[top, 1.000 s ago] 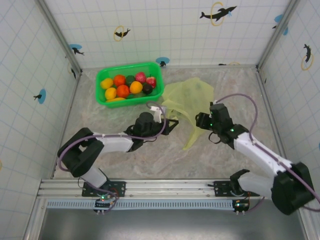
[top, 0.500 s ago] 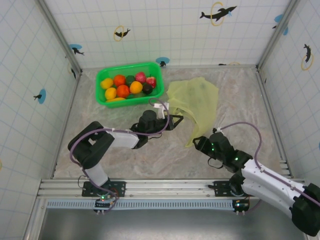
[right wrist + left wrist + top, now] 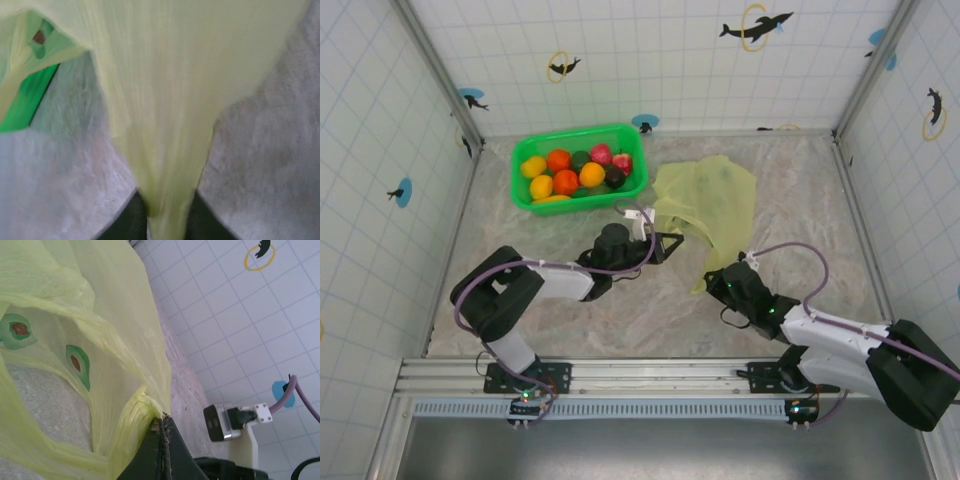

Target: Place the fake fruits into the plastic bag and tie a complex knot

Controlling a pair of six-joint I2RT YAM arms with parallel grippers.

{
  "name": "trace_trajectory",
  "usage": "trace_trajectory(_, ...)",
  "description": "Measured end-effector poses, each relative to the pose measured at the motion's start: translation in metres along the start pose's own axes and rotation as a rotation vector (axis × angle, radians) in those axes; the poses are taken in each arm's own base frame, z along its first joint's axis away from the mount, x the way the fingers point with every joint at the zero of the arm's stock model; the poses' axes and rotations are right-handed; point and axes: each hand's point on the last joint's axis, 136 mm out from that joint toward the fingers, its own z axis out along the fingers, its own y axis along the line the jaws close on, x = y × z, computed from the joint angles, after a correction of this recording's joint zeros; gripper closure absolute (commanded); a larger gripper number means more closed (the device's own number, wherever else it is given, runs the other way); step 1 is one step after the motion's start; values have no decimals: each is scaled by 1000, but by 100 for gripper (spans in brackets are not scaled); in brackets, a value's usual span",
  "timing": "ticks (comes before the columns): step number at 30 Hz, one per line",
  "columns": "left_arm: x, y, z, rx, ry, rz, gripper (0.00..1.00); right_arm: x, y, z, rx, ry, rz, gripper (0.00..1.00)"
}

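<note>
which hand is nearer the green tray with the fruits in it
Left. The left hand is a short way from the near right corner of the green tray, pinching the plastic bag. The right hand is farther off, at the bag's near tip.

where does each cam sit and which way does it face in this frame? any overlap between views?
Top external: fixed above and behind the bases, facing down on the table; both arms, left gripper, right gripper, plastic bag, green tray of fake fruits.
Left wrist: on the left arm, facing along its shut fingers at the bag's pinched edge, tiled wall beyond.
Right wrist: on the right arm, facing along its fingers at a bag strip on the table.
Shared: all see the bag; top and right wrist both see the tray.
</note>
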Motion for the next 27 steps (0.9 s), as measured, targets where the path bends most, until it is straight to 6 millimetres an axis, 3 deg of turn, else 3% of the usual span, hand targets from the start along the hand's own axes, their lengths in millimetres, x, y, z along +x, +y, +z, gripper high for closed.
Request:
trace_trajectory(4, 7, 3, -9, -20, 18, 73, 99, -12, -1, -2, -16, -37, 21, 100)
trace_trajectory(7, 17, 9, -17, -40, 41, 134, 67, -20, 6, -7, -48, -54, 24, 100)
trace_trajectory(9, 21, 13, -19, -50, 52, 164, 59, -22, 9, -9, -65, -51, 20, 100)
trace_trajectory(12, 25, 17, -21, -61, 65, 193, 55, -19, 12, -10, -82, -29, 10, 100)
trace_trajectory(16, 26, 19, -20, -68, 70, 205, 57, -15, 12, -12, -86, -3, -1, 100)
trace_trajectory(27, 29, 49, -23, -208, 68, 181, 92, -16, 19, -18, -111, 7, -3, 100)
